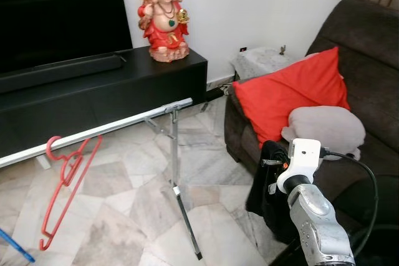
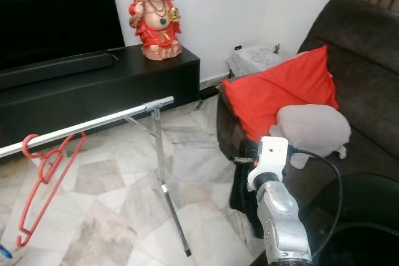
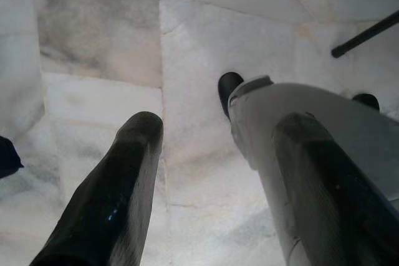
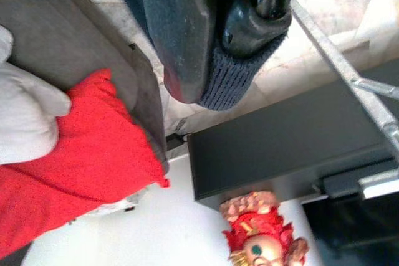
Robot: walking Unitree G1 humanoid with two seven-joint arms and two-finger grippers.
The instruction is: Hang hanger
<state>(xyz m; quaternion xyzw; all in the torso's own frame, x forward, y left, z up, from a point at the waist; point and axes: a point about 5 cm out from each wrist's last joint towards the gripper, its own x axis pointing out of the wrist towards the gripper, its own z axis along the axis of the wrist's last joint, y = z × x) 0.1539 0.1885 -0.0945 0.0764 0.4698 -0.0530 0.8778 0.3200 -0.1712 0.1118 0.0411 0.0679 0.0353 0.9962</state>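
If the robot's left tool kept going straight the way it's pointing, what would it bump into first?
Most likely the marble floor. The left tool points down at the tiles, its fingers apart and holding nothing. The robot's own grey foot sits close beside that line, so depth is hard to judge.

The head's two eyes look forward and down over the rail (image 1: 100, 130), sofa (image 1: 368, 48) and statue (image 1: 163, 18), the left wrist camera faces straight down, close above the marble floor (image 3: 100, 42), and the right wrist camera looks back at the same statue (image 4: 262, 241) and cushion (image 4: 75, 154).
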